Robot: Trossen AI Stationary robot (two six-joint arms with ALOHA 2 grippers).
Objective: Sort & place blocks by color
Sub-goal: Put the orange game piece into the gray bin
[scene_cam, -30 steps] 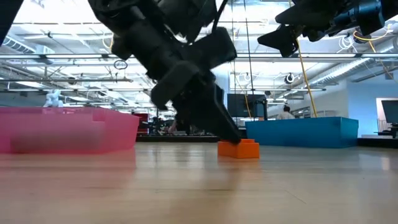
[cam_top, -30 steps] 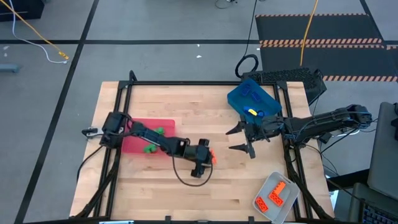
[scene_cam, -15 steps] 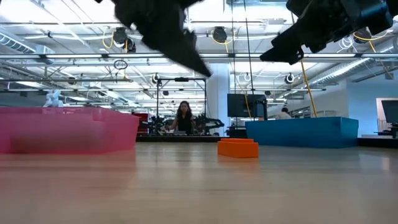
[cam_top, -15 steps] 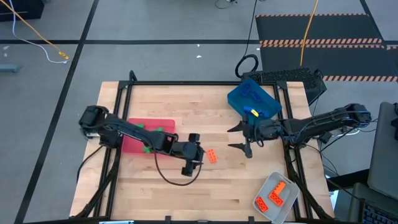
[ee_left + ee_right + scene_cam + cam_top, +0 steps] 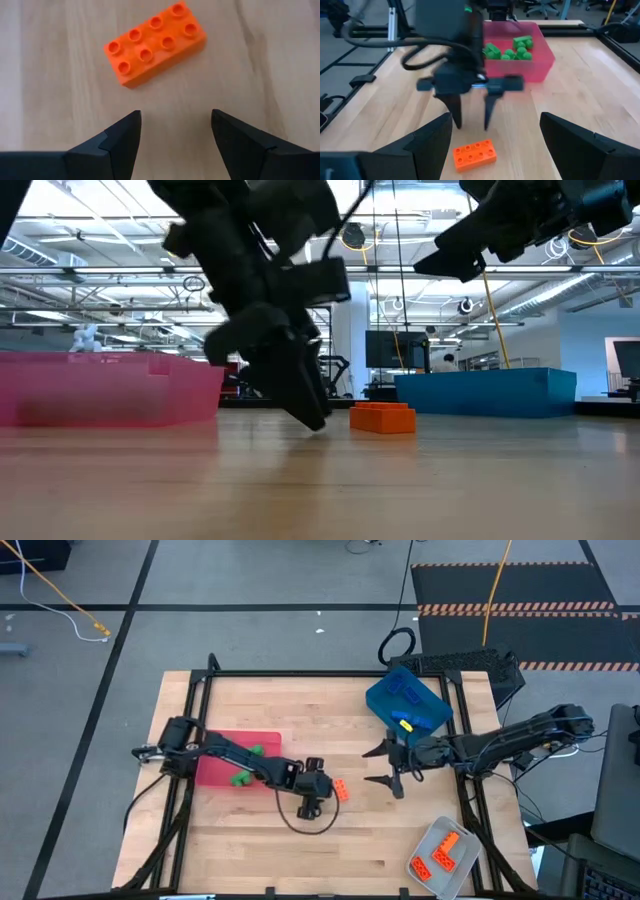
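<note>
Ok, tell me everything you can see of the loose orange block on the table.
The orange block is a small, glossy plastic brick with eight round studs in two rows of four. It lies flat, studs up, on the bare wooden table near the middle, outside every tray. Nothing touches it: the left gripper stands just short of it with open fingers pointing down, and the right gripper hangs open beyond it, above the table.
</note>
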